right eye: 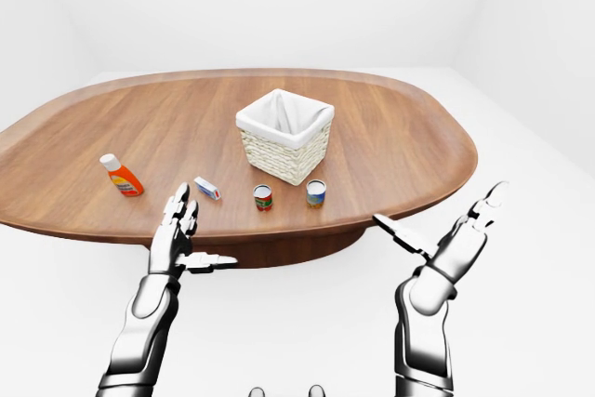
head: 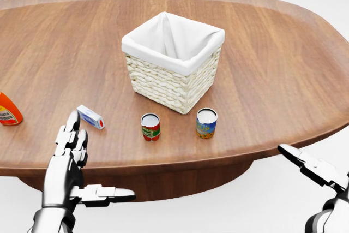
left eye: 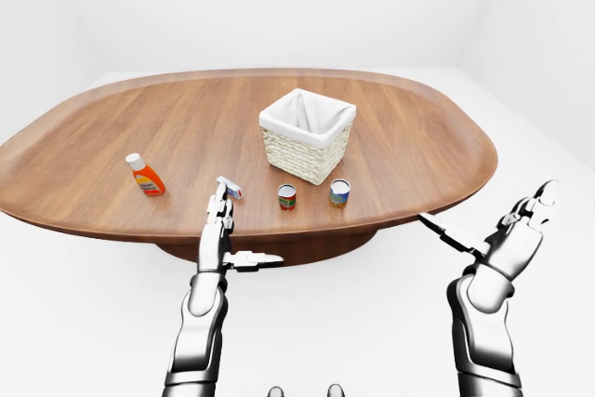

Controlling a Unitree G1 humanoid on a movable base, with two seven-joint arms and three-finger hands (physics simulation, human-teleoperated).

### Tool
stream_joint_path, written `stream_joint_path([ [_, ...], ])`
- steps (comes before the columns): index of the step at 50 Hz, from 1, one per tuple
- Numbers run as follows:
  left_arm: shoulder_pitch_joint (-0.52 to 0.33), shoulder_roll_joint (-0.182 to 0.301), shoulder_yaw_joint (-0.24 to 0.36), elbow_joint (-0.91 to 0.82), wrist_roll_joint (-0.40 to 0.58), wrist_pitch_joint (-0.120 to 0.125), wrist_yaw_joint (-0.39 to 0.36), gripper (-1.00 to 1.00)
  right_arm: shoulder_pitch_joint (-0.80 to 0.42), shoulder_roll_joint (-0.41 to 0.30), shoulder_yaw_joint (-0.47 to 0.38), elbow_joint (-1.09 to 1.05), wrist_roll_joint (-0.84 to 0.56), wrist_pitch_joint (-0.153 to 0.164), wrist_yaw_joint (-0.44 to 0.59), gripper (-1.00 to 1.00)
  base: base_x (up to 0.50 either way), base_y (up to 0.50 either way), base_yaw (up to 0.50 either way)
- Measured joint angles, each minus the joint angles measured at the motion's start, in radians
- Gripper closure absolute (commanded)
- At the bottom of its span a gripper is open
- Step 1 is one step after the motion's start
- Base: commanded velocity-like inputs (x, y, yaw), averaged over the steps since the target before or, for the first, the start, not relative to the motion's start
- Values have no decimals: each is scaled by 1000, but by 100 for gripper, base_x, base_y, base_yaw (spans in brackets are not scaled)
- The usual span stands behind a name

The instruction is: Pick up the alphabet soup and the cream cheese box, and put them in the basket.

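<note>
While the left robot hand (head: pixel 71 159) hangs spread, the cream cheese box (head: pixel 90 117) lies just above its fingertips.

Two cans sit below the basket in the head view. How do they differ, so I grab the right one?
The left can has a red label with a green band; the right can has a blue and yellow label. The left can stands nearer the cream cheese box, the right can below the basket's right corner. Both stand upright, untouched, alike in size.

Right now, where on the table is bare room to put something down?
Bare wood lies right of the white-lined wicker basket and between it and the orange bottle. It is crowded below the basket: the red can, blue-yellow can and small white-blue box.
</note>
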Motion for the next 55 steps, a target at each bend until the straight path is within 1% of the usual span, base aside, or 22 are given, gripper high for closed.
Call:
stream_joint_path([
  [8,2,0,-1,-4,0,0,0,-100,27,15,-16,-113,-102,9,0,-100,0,0,0],
  [15,1,-1,-1,-2,0,-1,0,-100,45,27,-42,-178,-142,16,0,-100,0,0,0],
  [28,-1,0,-1,4,3,0,1,-100,59,25,-132,-202,-89,40,0,-100,0,0,0],
  [33,-1,0,-2,3,5,3,2,-100,62,22,-155,-200,-70,44,0,-100,0,0,0],
  [55,0,-1,-2,0,6,6,4,-100,71,18,-180,-192,-30,42,0,-100,0,0,0],
])
